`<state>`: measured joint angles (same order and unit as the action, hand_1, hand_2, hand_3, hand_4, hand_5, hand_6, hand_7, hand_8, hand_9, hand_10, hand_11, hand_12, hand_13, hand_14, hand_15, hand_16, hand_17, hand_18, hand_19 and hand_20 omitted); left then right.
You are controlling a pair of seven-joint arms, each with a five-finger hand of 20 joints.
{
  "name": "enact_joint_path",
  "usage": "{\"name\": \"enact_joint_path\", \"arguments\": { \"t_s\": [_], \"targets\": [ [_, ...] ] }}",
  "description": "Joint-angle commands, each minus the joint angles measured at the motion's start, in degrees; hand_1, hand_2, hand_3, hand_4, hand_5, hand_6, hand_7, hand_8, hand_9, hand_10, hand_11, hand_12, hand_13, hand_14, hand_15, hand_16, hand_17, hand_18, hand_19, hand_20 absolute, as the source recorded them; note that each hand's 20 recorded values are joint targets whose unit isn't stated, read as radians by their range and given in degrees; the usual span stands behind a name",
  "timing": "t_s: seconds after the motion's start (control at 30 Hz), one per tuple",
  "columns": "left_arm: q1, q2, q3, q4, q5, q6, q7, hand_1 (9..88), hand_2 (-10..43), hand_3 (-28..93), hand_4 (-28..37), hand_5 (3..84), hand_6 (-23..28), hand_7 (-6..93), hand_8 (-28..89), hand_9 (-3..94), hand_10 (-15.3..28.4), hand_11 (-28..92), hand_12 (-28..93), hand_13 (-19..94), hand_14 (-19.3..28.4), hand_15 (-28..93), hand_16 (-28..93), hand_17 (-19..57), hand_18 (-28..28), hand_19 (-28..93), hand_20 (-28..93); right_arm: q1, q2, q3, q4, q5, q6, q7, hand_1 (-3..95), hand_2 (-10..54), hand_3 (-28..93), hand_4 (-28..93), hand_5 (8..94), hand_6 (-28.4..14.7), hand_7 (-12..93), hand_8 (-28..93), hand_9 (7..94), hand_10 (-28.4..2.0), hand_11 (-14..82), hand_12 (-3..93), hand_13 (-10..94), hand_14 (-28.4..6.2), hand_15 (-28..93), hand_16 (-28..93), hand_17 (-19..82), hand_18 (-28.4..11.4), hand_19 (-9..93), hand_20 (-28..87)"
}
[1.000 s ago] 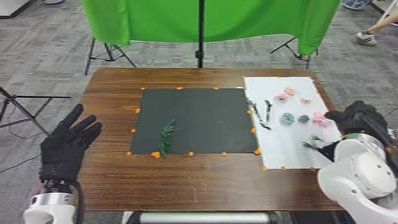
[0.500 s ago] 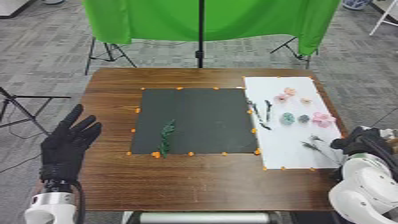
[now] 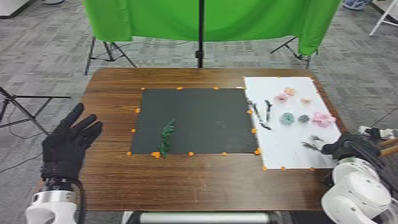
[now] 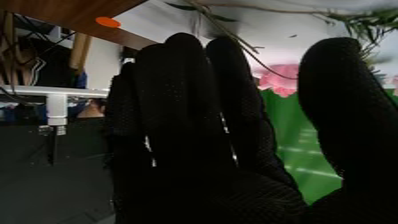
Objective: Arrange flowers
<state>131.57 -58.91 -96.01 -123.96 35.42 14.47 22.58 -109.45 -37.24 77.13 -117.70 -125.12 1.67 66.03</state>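
There are four pink or peach flowers (image 3: 323, 120), two round bluish-green plants (image 3: 287, 119), two thin dark twigs (image 3: 268, 108), two wispy green tufts (image 3: 310, 146), one leafy green stem (image 3: 167, 132), one square black sheet (image 3: 209, 117) and one long white sheet (image 3: 277, 150).

Head view: high, well back from the fingers (image 3: 70, 117), facing forward and down
Right wrist view: close behind the right hand (image 3: 351, 145), facing along its fingers
Pink flower (image 3: 324, 119), green cloth (image 3: 147, 22): shared, beyond those fingers

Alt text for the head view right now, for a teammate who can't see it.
The robot's right hand is at the lower right of a white sheet scattered with small flowers and dark twigs; left of the sheet, one green sprig lies mostly on a black mat, and the open left hand is at the brown table's left edge.
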Motion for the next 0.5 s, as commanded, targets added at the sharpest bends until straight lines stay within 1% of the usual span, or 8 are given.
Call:
{"name": "enact_joint_path", "arguments": {
  "t_s": [0.03, 0.1, 0.17, 0.2, 0.4, 0.43, 0.47, 0.5],
  "targets": [
    [0.50, -0.35, 0.07, 0.21, 0.05, 0.00, -0.45, 20.3, 6.7, 79, -28.3, 35.6, 6.7, 6.3, -8, 31.7, 19.4, 22, 11, 20, 27.0, 54, -10, -8.0, 28.4, 57, -2, 3.43, 1.01, -5.55, 3.30, -4.93, -3.05, 0.32, 43.5, -8.1, 72, -28, 74.1, -3.3, 23, -4, 69.5, -15.7, 48.8, 19.2, 64, -12.5, 75, 15, 26, -23.8, 86, 30],
    [0.48, -0.34, 0.04, 0.21, 0.20, 0.07, -0.36, 20.3, 6.7, 79, -28.3, 35.6, 6.7, 6.3, -8, 31.6, 19.4, 22, 11, 20, 27.1, 54, -10, -8.1, 28.4, 57, -2, 4.43, 1.10, -6.59, 4.22, -5.52, -2.57, 0.15, 50.4, -8.7, 68, -28, 80.8, -1.7, 26, 1, 76.4, -13.4, 48.8, 22.9, 69, -10.1, 75, 17, 30, -23.0, 88, 30],
    [0.48, -0.52, -0.01, 0.18, 0.15, -0.02, -0.34, 20.4, 6.7, 79, -28.3, 35.6, 6.7, 6.4, -8, 31.6, 19.4, 22, 11, 20, 27.1, 54, -10, -8.1, 28.4, 57, -2, 5.10, 1.58, -7.69, 4.83, -7.73, -0.89, 0.49, 52.2, -9.0, 67, -28, 82.6, -0.9, 27, 3, 78.9, -12.5, 49.9, 23.7, 72, -9.2, 75, 18, 33, -22.5, 90, 31],
    [0.51, -0.83, -0.27, 0.15, 0.56, -0.27, -0.80, 20.4, 6.7, 79, -28.3, 35.6, 6.7, 6.4, -8, 31.6, 19.4, 22, 11, 20, 27.1, 54, -10, -8.1, 28.4, 57, -2, 5.25, 1.69, -8.00, 5.00, -9.14, 0.06, 0.62, 52.7, -9.0, 68, -28, 83.2, -0.8, 27, 3, 79.7, -12.2, 50.4, 23.9, 73, -9.1, 76, 18, 33, -22.4, 91, 31],
    [0.57, -1.41, -0.87, -0.06, 0.91, -0.23, -1.42, 20.4, 6.8, 79, -28.3, 35.6, 6.7, 6.7, -8, 31.7, 19.5, 22, 11, 20, 27.1, 54, -10, -8.1, 28.4, 57, -2, 6.18, 2.12, -7.55, 1.91, -12.54, 5.14, 1.53, 53.3, -9.5, 71, -28, 85.7, -1.6, 26, 6, 82.2, -11.9, 50.8, 25.6, 75, -8.9, 77, 20, 35, -22.6, 93, 32],
    [0.63, -1.41, -1.02, -0.10, 0.94, -0.26, -1.44, 20.4, 6.8, 79, -28.3, 35.7, 6.8, 6.7, -8, 31.7, 19.5, 22, 11, 20, 27.1, 54, -10, -8.1, 28.4, 57, -2, 6.54, 1.89, -7.49, 0.80, -13.29, 5.28, 1.28, 53.3, -9.5, 71, -28, 86.0, -1.7, 26, 6, 82.5, -11.8, 50.8, 25.7, 75, -9.0, 77, 20, 35, -22.7, 93, 33],
    [0.88, -0.93, -0.96, -0.16, 0.58, -0.03, -0.92, 20.5, 6.8, 79, -28.3, 35.7, 6.8, 6.6, -8, 31.7, 19.4, 22, 11, 20, 27.1, 54, -10, -8.1, 28.4, 57, -2, 7.13, 1.83, -7.71, -0.40, -13.73, 5.44, 0.97, 53.4, -9.5, 71, -28, 86.2, -1.7, 25, 7, 82.6, -11.8, 50.7, 25.8, 75, -9.2, 78, 20, 36, -22.9, 93, 34],
    [0.87, -0.96, -1.06, -0.22, 0.63, 0.06, -1.10, 20.5, 6.8, 79, -28.3, 35.7, 6.8, 6.6, -8, 31.7, 19.4, 22, 11, 20, 27.2, 54, -10, -8.1, 28.4, 57, -2, 7.78, 1.63, -7.99, -1.69, -13.97, 5.48, 0.58, 53.4, -9.5, 71, -28, 86.5, -1.9, 25, 7, 82.9, -11.8, 50.6, 26.0, 75, -9.2, 78, 20, 36, -22.9, 93, 34]
  ]
}}
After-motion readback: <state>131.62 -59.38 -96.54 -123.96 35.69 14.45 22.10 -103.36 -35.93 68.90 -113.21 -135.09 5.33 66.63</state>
